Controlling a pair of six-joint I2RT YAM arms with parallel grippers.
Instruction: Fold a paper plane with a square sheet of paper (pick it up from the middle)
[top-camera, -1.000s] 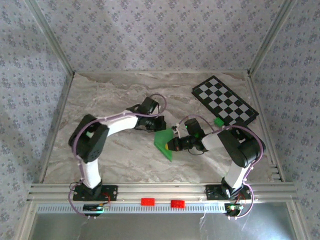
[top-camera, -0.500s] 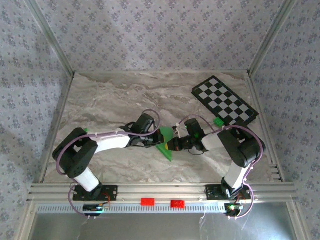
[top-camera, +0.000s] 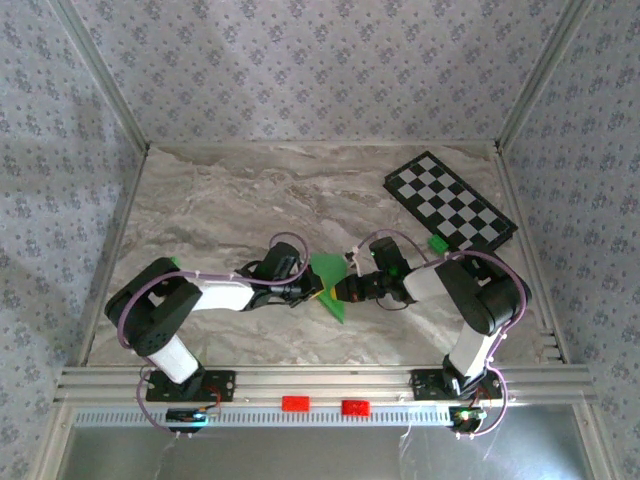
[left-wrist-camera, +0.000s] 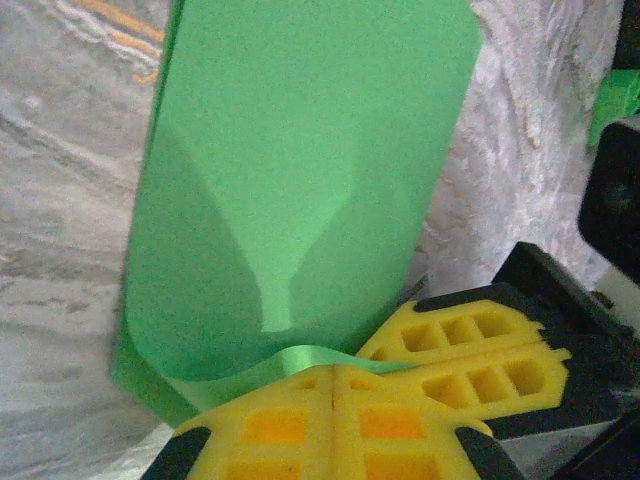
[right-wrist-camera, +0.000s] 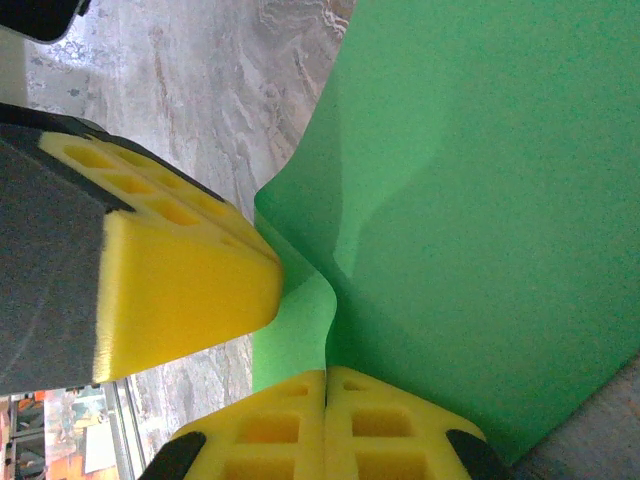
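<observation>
- Top view: the green sheet (top-camera: 326, 276), partly folded into a wedge, sits front-centre on the marble table (top-camera: 220, 200) between the two arms. It looks partly lifted. The left gripper (top-camera: 303, 291) and right gripper (top-camera: 341, 291) meet at its lower part.
- Left wrist: my left jaws are closed, pinching the sheet's curled lower edge, with the right gripper's yellow pads (left-wrist-camera: 470, 345) just beside them. With two pinches this close, I judge any pull apart could tear the paper or slip it free.
- Right wrist: the right jaws are closed on a buckled bit of sheet. The bulge there could set a stray crease.
- Surface: smooth veined marble, so a dropped sheet would lie flat and be hard to re-pinch.
- Room: patterned walls close in on three sides. The checkered board (top-camera: 450, 205) and small green block (top-camera: 437, 243) sit off to the right, apart from the paper
</observation>
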